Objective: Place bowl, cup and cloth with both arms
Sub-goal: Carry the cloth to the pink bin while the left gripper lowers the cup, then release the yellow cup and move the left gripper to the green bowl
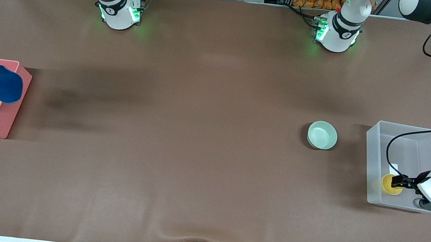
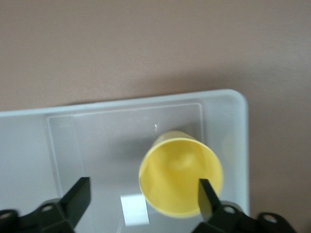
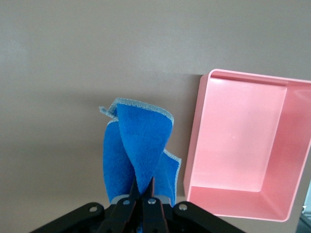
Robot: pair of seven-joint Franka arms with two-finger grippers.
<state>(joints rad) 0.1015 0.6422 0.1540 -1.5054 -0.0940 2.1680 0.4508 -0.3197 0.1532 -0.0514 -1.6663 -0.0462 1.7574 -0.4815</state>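
From the front, I saw the bowl alone on the tabletop, beside the clear bin. Left wrist: left tool wide above the cup. Right wrist: right tool pinched the cloth beside the pink tray.

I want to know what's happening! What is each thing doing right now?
Small yellow cup: inside the clear plastic bin, below the left gripper's open fingers.
Royal-blue fabric cloth: pinched by the right gripper, hanging.
Pale mint-green bowl: upright on the table, untouched.
Pink tray: empty.
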